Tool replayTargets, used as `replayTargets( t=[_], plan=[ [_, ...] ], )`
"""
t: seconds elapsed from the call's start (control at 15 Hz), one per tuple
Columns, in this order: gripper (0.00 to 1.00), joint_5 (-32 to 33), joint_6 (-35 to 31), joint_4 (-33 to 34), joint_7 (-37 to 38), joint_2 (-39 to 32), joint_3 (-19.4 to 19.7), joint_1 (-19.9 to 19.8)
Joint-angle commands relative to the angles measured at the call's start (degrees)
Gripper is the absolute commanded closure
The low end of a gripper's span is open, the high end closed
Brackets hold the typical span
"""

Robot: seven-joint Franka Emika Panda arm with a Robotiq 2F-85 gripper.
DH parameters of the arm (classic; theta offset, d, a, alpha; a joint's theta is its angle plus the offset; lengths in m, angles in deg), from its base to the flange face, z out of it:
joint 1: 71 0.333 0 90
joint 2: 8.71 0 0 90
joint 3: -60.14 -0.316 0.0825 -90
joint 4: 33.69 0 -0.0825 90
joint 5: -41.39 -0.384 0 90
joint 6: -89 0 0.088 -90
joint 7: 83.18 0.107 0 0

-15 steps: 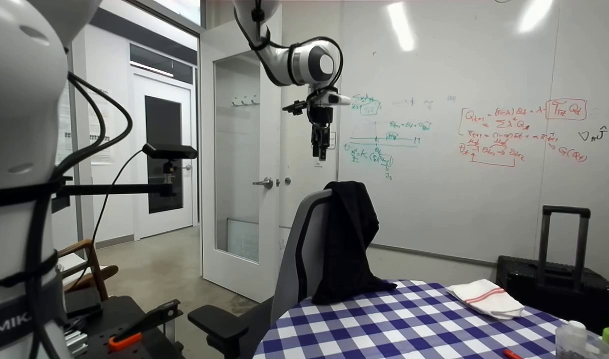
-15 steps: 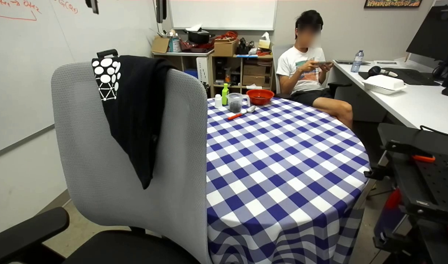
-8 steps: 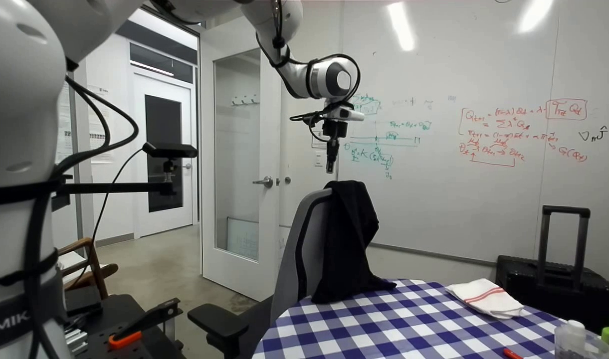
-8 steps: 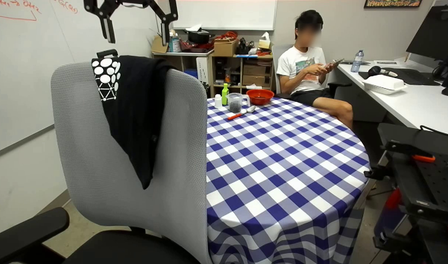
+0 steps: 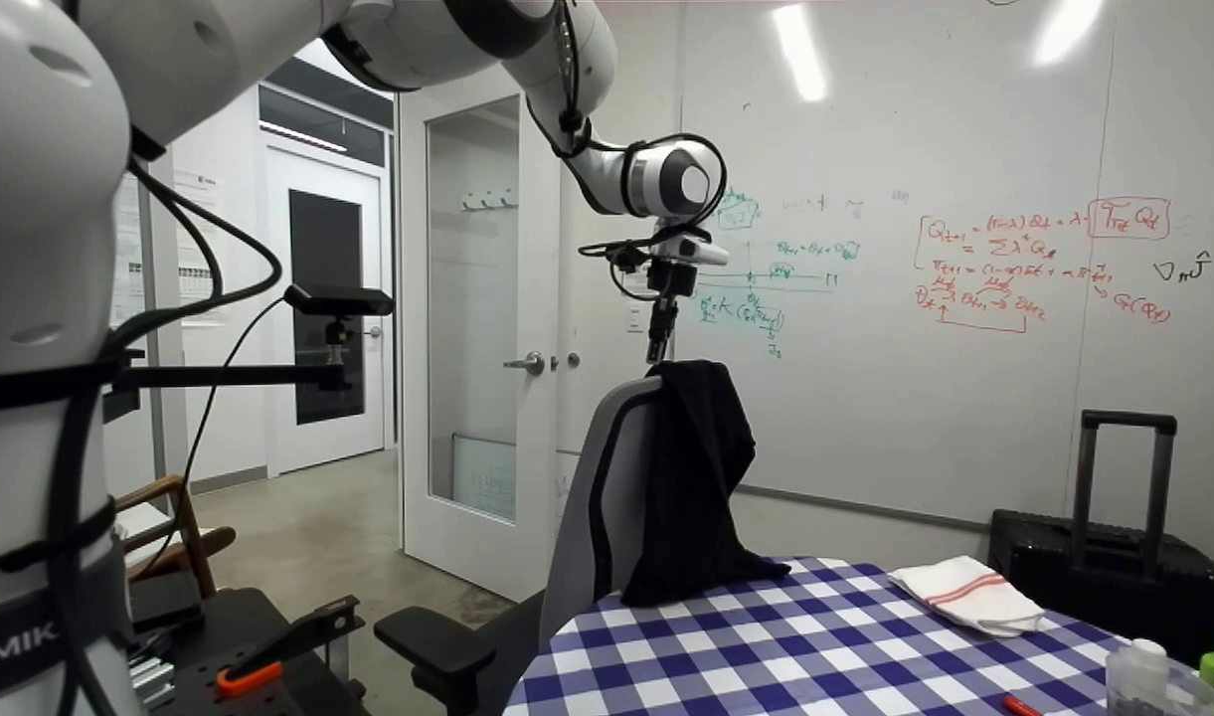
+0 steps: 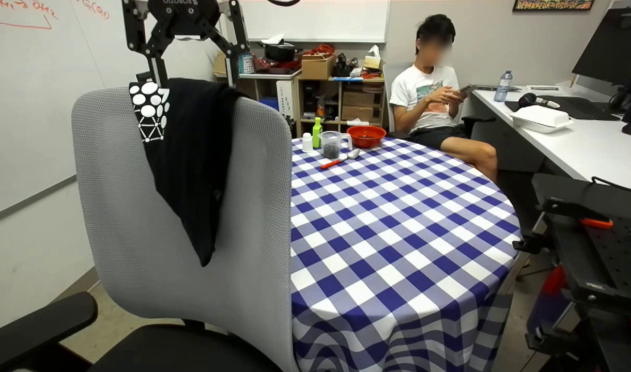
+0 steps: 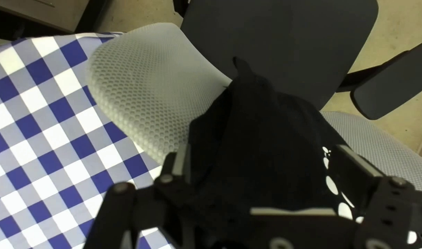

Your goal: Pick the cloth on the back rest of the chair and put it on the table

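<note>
While the claw (image 6: pixel 197 84) gapes wide, the cloth (image 6: pixel 191 139) lies just beneath, draped over the back rest (image 6: pixel 256 206)

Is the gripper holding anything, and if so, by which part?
Nothing is held: the gripper is open at the top of the cloth, which hangs over the back rest.

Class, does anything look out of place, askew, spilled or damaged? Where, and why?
The limp black cloth with white dots looks askew: it hangs unevenly over the tall grey mesh chair back, one side tapering to a point, the other seemingly trailing onto the blue-and-white checkered table.
</note>
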Motion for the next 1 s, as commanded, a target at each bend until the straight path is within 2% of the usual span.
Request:
replayTargets(
  t=[0.0, 0.07, 0.13, 0.27, 0.33, 0.8, 0.87, 0.93],
  plan=[
    [0.00, -0.36, 2.94, 4.89, 3.53, -3.59, 0.92, 0.27],
    [0.00, -0.07, 2.81, 5.28, 4.29, -4.10, 1.12, 0.44],
    [0.25, 0.26, 2.68, 5.58, 4.72, -4.41, 1.22, 0.62],
    [0.34, 1.03, 2.99, 6.21, 5.80, -4.70, 1.43, 1.12],
    [0.44, 1.05, 3.21, 6.54, 6.17, -4.78, 1.34, 1.17],
    [0.94, 1.33, 3.36, 6.99, 6.80, -4.29, 1.52, 1.25],
    [0.99, 1.40, 3.12, 6.74, 6.83, -3.92, 1.60, 1.25],
    [1.00, 1.44, 2.74, 6.40, 6.78, -3.37, 1.67, 1.22]
  ],
)
